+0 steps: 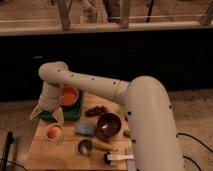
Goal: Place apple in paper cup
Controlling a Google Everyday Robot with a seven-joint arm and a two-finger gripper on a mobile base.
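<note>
The paper cup [54,133] stands at the front left of the wooden table [60,159]. The apple [53,131] shows as a red-orange round thing inside the cup. My gripper [47,118] hangs just above and slightly behind the cup, at the end of the white arm [90,85]. Its two fingers are spread apart and hold nothing, and one fingertip [59,120] is close over the cup's rim.
An orange bowl [69,95] sits on a green tray [75,112] behind the gripper. A dark red grape bunch [96,110], a dark bowl [109,125], a blue sponge [85,129] and a small metal cup [85,147] lie to the right. A dark counter stands behind the table.
</note>
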